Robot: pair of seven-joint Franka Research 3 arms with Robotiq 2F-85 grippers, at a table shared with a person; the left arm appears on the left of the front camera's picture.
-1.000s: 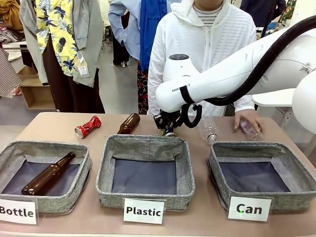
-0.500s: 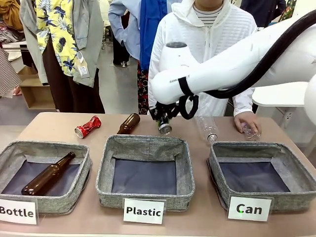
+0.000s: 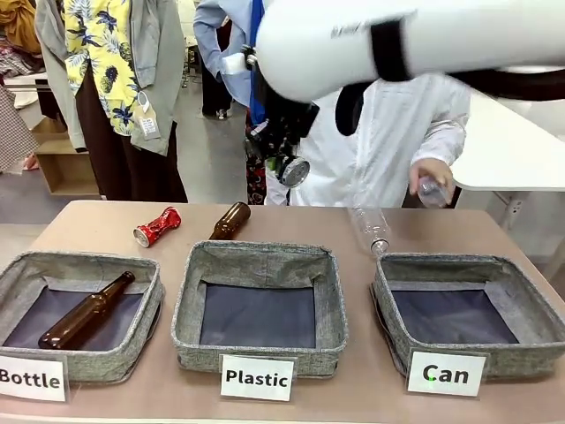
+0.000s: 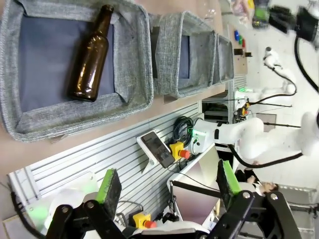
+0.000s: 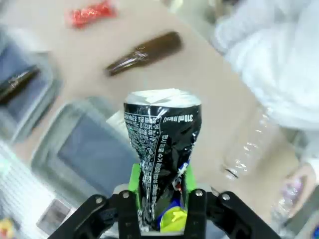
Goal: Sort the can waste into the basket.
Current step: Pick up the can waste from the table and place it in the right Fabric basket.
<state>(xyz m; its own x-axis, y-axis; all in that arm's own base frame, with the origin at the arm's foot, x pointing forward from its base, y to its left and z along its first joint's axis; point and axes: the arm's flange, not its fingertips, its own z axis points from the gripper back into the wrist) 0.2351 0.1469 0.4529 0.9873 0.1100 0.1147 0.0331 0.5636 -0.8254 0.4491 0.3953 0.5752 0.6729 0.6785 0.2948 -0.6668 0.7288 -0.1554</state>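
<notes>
Carrying is the step in hand. The right pincer point(image 5: 160, 183) is clenched on the black can point(image 5: 162, 134), its green pads squeezing the crushed lower end. It holds the can high above the worktop point(image 3: 106, 221), roughly over the far side of the Plastic basket point(image 3: 190, 300).

The next move likely calls for a swing to the robot's right until the can hangs over the Can basket point(image 3: 521, 358), then a release. Letting go too soon would drop it in the wrong basket. That path passes near the person's hand point(image 3: 431, 177), which holds a small clear item in the air, so clearance matters.

The red can point(image 3: 157, 226) lies on the worktop beyond the Bottle basket point(image 3: 106, 362), not yet sorted. The left pincer point(image 4: 168, 181) hangs released, jaws wide, grasping nothing.

The Can basket is empty, its dark floor bare, and so is the Plastic basket. The Bottle basket holds one brown bottle point(image 3: 86, 311), lying slantwise. Loose on the worktop are another brown bottle point(image 3: 229, 221) and a clear bottle point(image 3: 372, 231) by the Can basket's far corner.
</notes>
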